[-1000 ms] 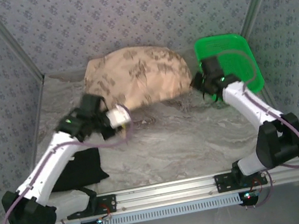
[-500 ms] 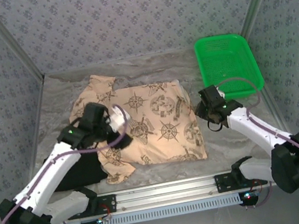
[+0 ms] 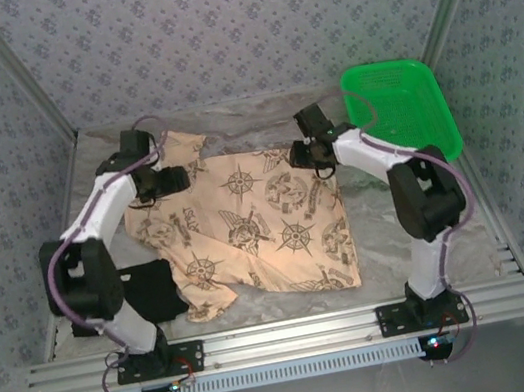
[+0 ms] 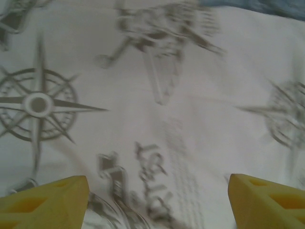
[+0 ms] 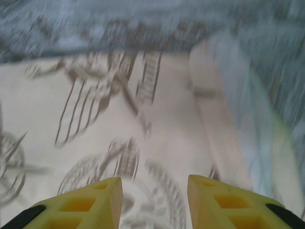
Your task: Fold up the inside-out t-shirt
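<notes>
- The tabletop (image 3: 389,224) carries the inside-out t-shirt (image 3: 247,224), spread flat across its middle with dark prints showing and one sleeve reaching toward the far left corner.
- A green basket (image 3: 386,65) sits at the far right corner.
- A black garment (image 3: 151,287) lies near the left edge, just beside the shirt.
- The left claw (image 3: 176,180) is over the shirt's far left part, spread wide, gripping nothing.
- The right claw (image 3: 298,156) is over the shirt's far right corner, partly spread, empty.
</notes>
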Action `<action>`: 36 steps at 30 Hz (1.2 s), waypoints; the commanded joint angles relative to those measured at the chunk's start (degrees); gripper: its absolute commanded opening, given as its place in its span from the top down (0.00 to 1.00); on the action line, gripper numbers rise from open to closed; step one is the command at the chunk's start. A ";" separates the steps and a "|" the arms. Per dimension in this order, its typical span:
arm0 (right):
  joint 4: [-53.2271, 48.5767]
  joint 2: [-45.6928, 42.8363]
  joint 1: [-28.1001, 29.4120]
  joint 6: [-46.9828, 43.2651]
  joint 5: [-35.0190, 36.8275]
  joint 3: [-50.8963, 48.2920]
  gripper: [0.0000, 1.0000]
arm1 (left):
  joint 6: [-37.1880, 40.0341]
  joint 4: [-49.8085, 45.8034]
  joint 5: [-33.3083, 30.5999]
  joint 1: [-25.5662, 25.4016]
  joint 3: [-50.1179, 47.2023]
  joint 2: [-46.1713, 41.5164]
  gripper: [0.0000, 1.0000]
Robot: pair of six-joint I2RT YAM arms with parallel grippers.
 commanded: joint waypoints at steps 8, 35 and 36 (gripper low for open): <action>-14.51 16.65 -2.39 -19.87 9.04 23.64 0.57 | -6.43 1.01 -7.16 3.70 10.85 15.41 0.25; -28.64 28.58 -6.81 -19.64 21.75 38.86 0.66 | -12.33 3.21 -6.56 12.98 1.65 15.52 0.29; -28.90 28.44 -7.04 -19.46 20.99 38.96 0.66 | -12.33 3.44 -6.45 13.27 1.26 15.18 0.29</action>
